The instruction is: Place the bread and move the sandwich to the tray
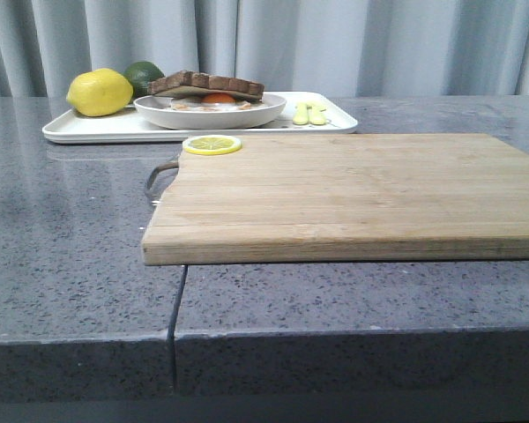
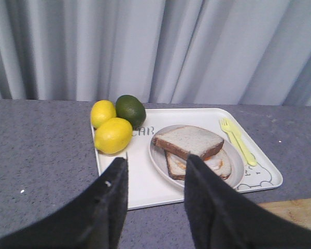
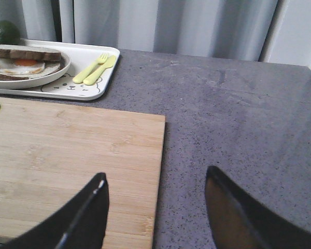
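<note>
- our left gripper (image 2: 153, 194) has its fingers partly open and nothing between them. it holds nothing.
- past the left fingertips lies the tray (image 2: 145, 189), and on it, just beyond the fingers, sits the plate (image 2: 158, 163) with the sandwich (image 2: 194, 150).
- the bread (image 2: 189, 140) lies on top of the egg (image 3: 18, 65), a bit crooked. we think it is laid that way so it covers the egg like a lid.
- the sandwich is on its plate, so we think we could carry it all at once without it falling apart.
- beside the plate, farther from our left fingers, rest two lemons (image 2: 111, 135) and a lime (image 2: 130, 110). a little fork and spoon (image 2: 238, 140) lie on the other side.
- our right gripper (image 3: 155, 207) is partly open too, with nothing in it. one finger hangs over the cutting board (image 3: 67, 155), the other over the gray table (image 3: 238, 114).
- a lemon slice (image 1: 212, 144) sits on the far corner of the board, well away from the right fingers.
- we think the job looks about done, since bread and sandwich both rest on the tray.
</note>
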Controlling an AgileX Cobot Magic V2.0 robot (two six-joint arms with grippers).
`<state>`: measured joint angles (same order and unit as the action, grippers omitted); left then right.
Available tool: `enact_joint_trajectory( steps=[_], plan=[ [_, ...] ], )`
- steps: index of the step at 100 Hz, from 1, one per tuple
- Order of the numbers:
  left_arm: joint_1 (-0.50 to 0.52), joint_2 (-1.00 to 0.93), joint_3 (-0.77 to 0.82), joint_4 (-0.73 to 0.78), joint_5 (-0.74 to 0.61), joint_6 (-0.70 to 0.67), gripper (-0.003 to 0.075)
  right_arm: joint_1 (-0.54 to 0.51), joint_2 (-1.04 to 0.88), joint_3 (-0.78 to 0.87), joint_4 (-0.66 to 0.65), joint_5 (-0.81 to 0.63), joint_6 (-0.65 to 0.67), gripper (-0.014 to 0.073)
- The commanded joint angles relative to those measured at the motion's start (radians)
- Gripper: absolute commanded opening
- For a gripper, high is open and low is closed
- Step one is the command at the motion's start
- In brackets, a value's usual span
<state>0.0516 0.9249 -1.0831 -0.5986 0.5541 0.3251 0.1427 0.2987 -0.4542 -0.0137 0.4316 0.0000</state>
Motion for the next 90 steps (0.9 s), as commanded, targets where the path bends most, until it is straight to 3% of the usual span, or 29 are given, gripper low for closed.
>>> enact_joint_trajectory(
  steps=[1, 26, 51, 81, 90],
  plan=[
    [-0.005, -0.125, 0.106, -0.034, -0.15, 0.008, 0.0242, -0.004, 0.007, -0.025, -0.01, -0.081, 0.0, 0.0427],
    [-0.005, -0.402, 0.42, -0.032, -0.293, 0.088, 0.0242, -0.004, 0.007, -0.025, -0.01, -0.081, 0.0, 0.0427],
    [-0.005, -0.571, 0.61, -0.03, -0.303, 0.111, 0.0242, -0.004, 0.007, -0.017, -0.014, -0.095, -0.005, 0.0409],
    [-0.005, -0.591, 0.679, -0.028, -0.293, 0.111, 0.0237, -0.004, 0.006, 0.033, -0.017, -0.162, -0.01, 0.0121],
    [-0.005, -0.591, 0.689, -0.028, -0.295, 0.111, 0.0188, -0.004, 0.006, 0.033, -0.017, -0.154, -0.01, 0.0021]
  ],
)
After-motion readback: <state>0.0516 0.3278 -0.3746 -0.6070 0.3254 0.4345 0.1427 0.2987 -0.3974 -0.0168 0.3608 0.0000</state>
